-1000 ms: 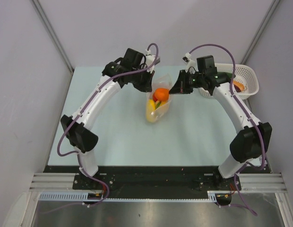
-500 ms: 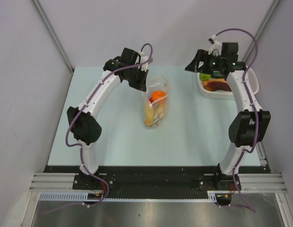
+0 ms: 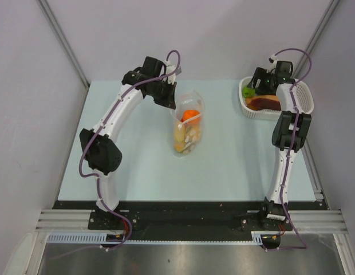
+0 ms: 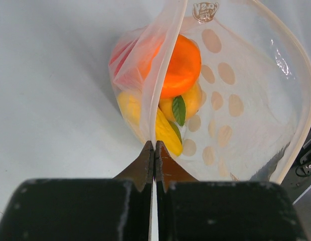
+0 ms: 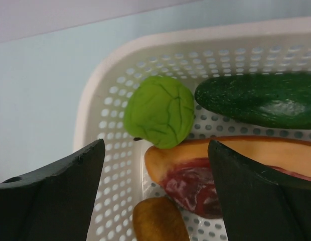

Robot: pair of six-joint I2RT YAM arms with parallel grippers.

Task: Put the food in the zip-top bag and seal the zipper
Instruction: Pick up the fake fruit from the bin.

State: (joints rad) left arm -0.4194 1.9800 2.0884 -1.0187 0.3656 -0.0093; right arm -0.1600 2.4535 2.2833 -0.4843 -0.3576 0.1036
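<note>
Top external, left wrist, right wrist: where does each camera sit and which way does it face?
Top external: above and behind the bases, looking down on the table; both arms show.
Left wrist: looks past the left gripper, pinching the zip-top bag, at the food.
Right wrist: looks between the open right gripper fingers into the basket.
Shared: top external also shows bag and basket.

Small emblem (image 4: pixel 205 10) on zip-top bag (image 4: pixel 246 115) near rim, lettering illegible; no readable text elsewhere.
</note>
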